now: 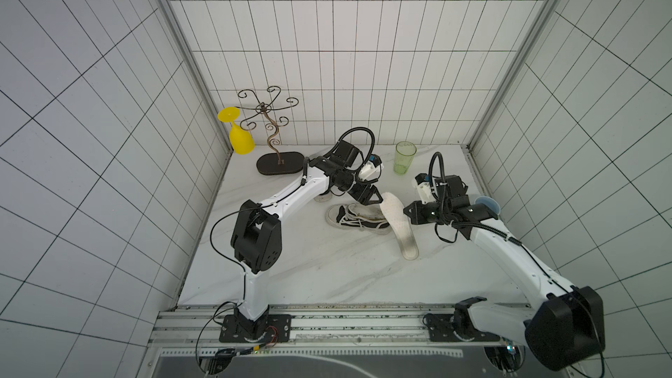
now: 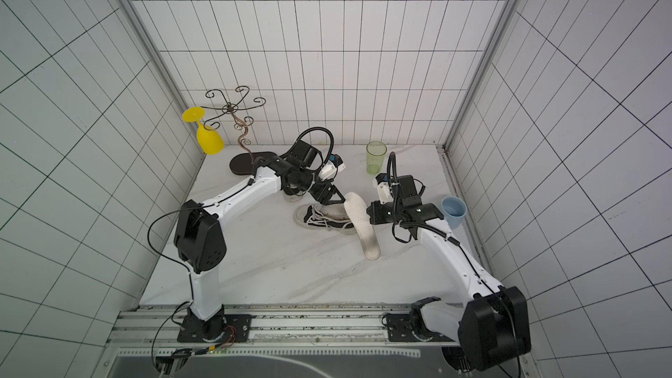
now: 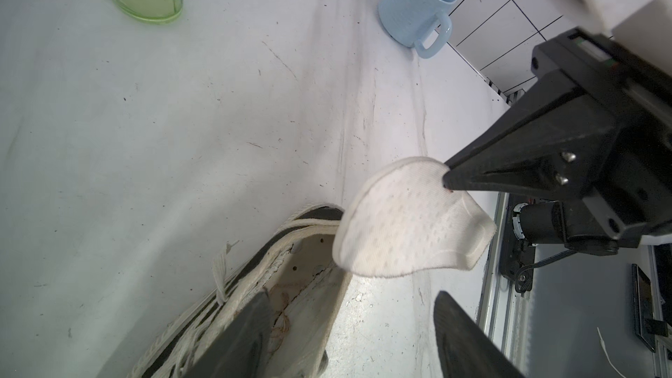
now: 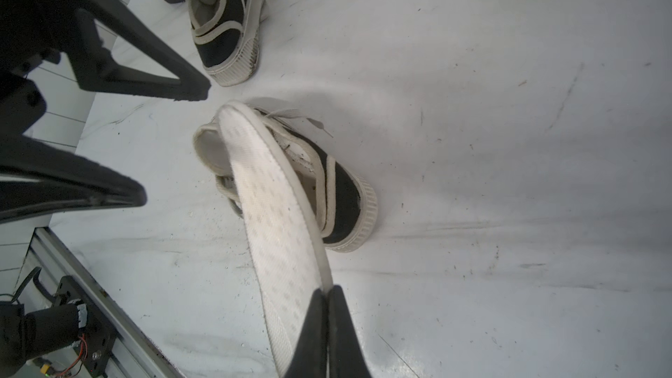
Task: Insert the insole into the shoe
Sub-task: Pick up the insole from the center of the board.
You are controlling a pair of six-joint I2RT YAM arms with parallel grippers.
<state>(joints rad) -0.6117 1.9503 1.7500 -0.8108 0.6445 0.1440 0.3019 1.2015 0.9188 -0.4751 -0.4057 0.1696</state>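
A black-and-white shoe (image 1: pixel 354 218) (image 2: pixel 323 220) lies on the table with its opening (image 3: pixel 302 267) facing up. The white insole (image 1: pixel 398 225) (image 2: pixel 360 223) (image 4: pixel 276 209) is pinched at its side edge by my right gripper (image 1: pixel 408 210) (image 4: pixel 325 294), which is shut on it. One rounded end of the insole (image 3: pixel 400 227) hangs over the heel end of the shoe (image 4: pixel 340 190). My left gripper (image 1: pixel 376 200) (image 3: pixel 349 336) stands open just above the shoe's opening, close to that raised end, with nothing between its fingers.
A second shoe (image 4: pixel 225 12) lies behind, partly under the left arm. A green cup (image 1: pixel 404 158) and a blue mug (image 1: pixel 487 205) stand at the back right. At the back left, a yellow glass (image 1: pixel 240 136) hangs on a metal rack (image 1: pixel 278 163).
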